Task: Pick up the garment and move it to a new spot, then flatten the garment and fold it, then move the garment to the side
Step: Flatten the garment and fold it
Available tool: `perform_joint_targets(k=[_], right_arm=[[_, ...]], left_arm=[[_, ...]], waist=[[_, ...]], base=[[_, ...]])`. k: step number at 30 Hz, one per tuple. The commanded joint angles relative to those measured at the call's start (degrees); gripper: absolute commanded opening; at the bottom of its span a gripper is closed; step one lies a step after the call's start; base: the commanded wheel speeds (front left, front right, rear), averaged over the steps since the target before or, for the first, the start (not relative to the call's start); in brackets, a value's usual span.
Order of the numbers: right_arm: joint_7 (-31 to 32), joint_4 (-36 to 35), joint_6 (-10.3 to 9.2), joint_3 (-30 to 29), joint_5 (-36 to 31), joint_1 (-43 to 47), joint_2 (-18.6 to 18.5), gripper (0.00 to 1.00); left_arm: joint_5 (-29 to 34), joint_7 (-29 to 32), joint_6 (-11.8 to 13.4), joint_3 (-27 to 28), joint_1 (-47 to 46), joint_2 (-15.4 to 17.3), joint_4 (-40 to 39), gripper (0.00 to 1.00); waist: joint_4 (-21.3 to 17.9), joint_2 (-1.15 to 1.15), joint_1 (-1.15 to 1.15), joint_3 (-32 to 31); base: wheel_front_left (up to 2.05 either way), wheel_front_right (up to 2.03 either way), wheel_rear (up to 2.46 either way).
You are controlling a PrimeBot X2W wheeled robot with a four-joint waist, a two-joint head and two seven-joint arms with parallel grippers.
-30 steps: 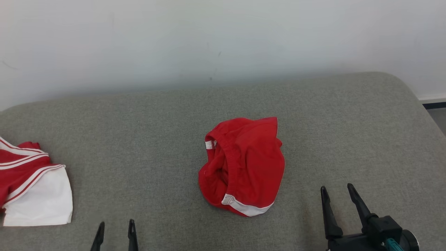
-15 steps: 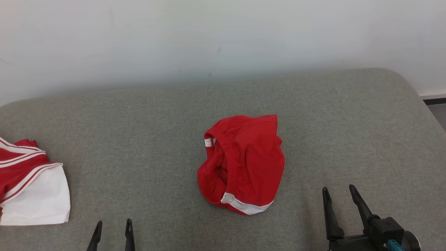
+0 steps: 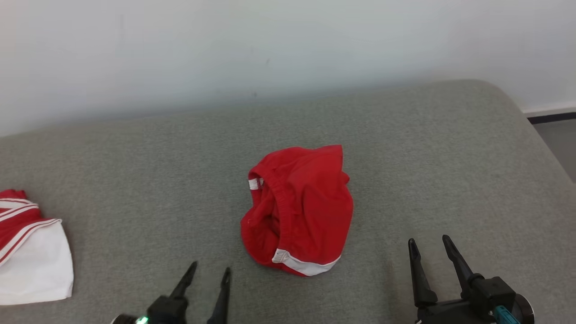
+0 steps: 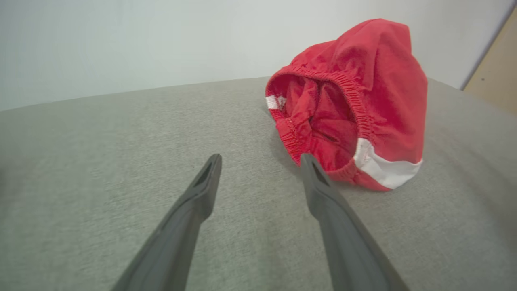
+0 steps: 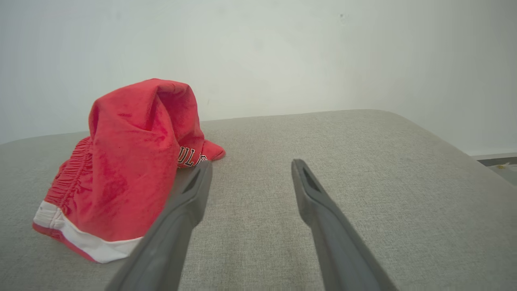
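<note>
– While the red garment [image 3: 299, 211] sits bunched up in a heap, where is it on the grey cushion [image 3: 135, 180]?

– Around the middle, between the back edge by the white wall [image 3: 270, 45] and the front edge. Nothing is holding it. It just lies there.

– What does it look like?

– It is crumpled. The stretchy waist [image 4: 355, 101] gapes open toward the left side. A white band [image 3: 306, 267] runs along its front end. The right wrist view shows some dark letters [image 5: 188, 155] on a fold at the back, but too few to read.

– What about the left hand [image 3: 210, 266]?

– It is by the front edge, a little to the left of the garment. Its two dark fingers are spread wide with nothing between them. They point toward the open waist and are near it. I cannot tell if the closer fingertip touches the cloth.

– And the right hand [image 3: 428, 239]?

– It is by the front edge too, off to the garment's right, apart from it. Its fingers are wide apart and empty, and they point toward the back edge.

– Anything else on the cushion?

– Yes, a red and white cloth [image 3: 27, 252] with stripes lies far over at the left side, well apart from the garment.
</note>
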Motion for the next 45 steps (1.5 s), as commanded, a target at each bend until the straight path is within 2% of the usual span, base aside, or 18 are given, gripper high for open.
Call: perform_joint_targets(k=[1,7,13,15,16,17,19,22,23,31,39,45], right_arm=[[-0.03,0.02,-0.12,0.24,0.33,-0.47,0.07,1.00],[-0.03,0.13,-0.13,1.03,1.39,-0.98,0.07,1.00],[-0.03,0.06,-0.12,1.01,1.88,-1.11,0.09,1.00],[-0.03,0.04,-0.12,1.03,2.04,-1.06,0.08,1.00],[-0.03,0.03,-0.12,1.04,2.09,-1.05,0.08,1.00],[-0.03,0.05,-0.12,1.03,2.15,-1.06,0.08,1.00],[-0.03,0.04,-0.12,0.95,2.28,-1.05,0.09,1.00],[-0.03,0.02,-0.12,1.07,2.34,-1.10,0.10,1.00],[-0.03,0.04,-0.12,1.30,2.36,-1.16,0.09,1.00],[-0.03,0.24,-0.12,1.13,2.01,-1.04,0.08,1.00],[-0.03,0.66,-0.12,1.77,2.61,-1.27,0.09,1.00],[-0.03,0.79,-0.12,2.47,3.02,-1.78,0.07,1.00]], left_arm=[[-0.69,0.70,-0.33,-1.59,-1.93,0.74,0.65,1.00],[-8.12,6.12,-0.24,-12.91,-9.27,4.27,5.53,1.00],[-13.35,8.20,-0.26,-17.52,-13.19,6.80,8.41,1.00],[-14.69,8.67,-0.26,-18.45,-13.88,7.36,9.09,0.69],[-15.14,8.90,-0.26,-18.97,-14.15,7.52,9.38,0.47],[-15.57,9.16,-0.26,-19.38,-14.39,7.71,9.82,0.37],[-16.27,9.29,-0.27,-19.79,-14.88,8.09,10.51,0.30],[-16.19,9.13,-0.27,-20.08,-15.49,8.32,11.38,0.29],[-16.36,8.86,-0.27,-20.72,-16.08,8.12,12.00,0.00],[-21.03,5.80,-0.27,-23.80,-21.59,5.93,8.18,0.00],[-25.27,4.13,-0.27,-28.88,-37.80,2.16,1.95,0.00],[-28.89,1.03,0.47,-27.51,-48.71,-1.66,2.37,0.00]], waist=[[-1.79,0.00,0.00,0.45],[-6.47,0.00,0.00,1.63],[-9.90,0.00,0.00,2.54],[-10.41,0.00,0.00,2.63],[-10.54,0.00,0.00,2.66],[-10.64,0.00,0.00,2.67],[-10.64,0.00,0.00,2.69],[-10.46,0.00,0.00,2.74],[-10.14,0.00,0.00,2.69],[-8.45,0.00,0.00,2.03],[-7.23,0.00,0.00,1.57],[-7.91,0.00,0.00,2.20]], base=[[0.00,0.00,0.00],[0.00,0.00,0.00],[0.00,0.00,0.00],[0.00,0.00,0.00],[0.00,0.00,0.00],[0.00,0.00,0.00],[0.00,0.00,0.00],[0.00,0.00,0.00],[0.00,0.00,0.00],[0.00,0.00,0.00],[0.00,0.00,0.00],[0.00,0.00,0.00]])
